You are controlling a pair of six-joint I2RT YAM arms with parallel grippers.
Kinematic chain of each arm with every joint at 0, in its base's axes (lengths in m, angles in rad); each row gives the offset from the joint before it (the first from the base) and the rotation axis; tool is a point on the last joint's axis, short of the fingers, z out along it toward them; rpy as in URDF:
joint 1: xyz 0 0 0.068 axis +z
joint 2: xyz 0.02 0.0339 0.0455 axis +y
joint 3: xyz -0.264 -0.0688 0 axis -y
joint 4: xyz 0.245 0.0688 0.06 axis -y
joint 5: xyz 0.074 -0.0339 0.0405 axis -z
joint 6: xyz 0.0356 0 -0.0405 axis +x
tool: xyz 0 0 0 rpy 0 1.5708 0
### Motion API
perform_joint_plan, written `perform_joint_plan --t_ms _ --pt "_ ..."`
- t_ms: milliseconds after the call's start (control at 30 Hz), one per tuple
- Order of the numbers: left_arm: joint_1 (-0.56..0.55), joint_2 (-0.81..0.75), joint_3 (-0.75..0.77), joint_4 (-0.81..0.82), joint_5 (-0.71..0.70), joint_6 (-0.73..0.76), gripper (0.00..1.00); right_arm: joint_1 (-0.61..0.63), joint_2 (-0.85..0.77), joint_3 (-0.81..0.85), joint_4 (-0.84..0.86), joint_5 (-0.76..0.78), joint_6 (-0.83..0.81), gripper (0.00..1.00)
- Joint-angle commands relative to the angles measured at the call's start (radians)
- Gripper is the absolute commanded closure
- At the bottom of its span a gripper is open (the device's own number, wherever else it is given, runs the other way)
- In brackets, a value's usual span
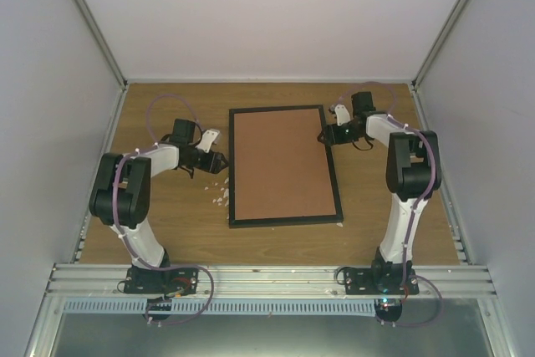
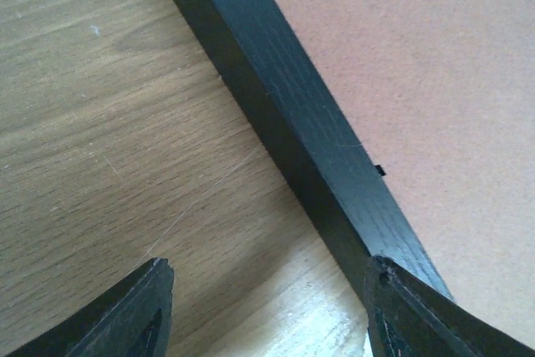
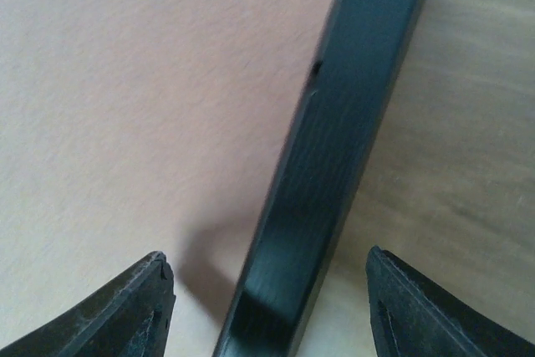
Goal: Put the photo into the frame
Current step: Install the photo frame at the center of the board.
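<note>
Black frame [image 1: 284, 221] lies flat mid-desk, with a brown board [image 1: 282, 165] filling it. A few white crumbs [image 1: 219, 194] sit on the wooden desk [image 1: 167, 223] just left of it. The left fingers [image 2: 138, 311] are spread wide at the frame's left bar, gripping nothing. The right fingers [image 3: 138, 307] are wide too and straddle the right bar, which only the wrist view really shows. Plain pale walls [image 1: 276, 14] box it all in.
</note>
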Motion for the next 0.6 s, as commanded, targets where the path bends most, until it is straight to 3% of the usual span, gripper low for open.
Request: perform_joint_plan --t_ms 0,400,567 --pt "-0.004 0.042 0.03 0.051 -0.023 -0.012 0.37 -0.003 0.068 0.047 0.086 0.046 0.068 0.37" --pt "-0.009 0.123 0.081 0.044 -0.021 -0.008 0.43 0.067 0.134 -0.026 0.099 0.1 0.034 0.41" --pt "-0.012 0.141 0.094 0.033 -0.03 -0.001 0.46 0.097 0.171 0.024 0.037 0.136 0.02 0.47"
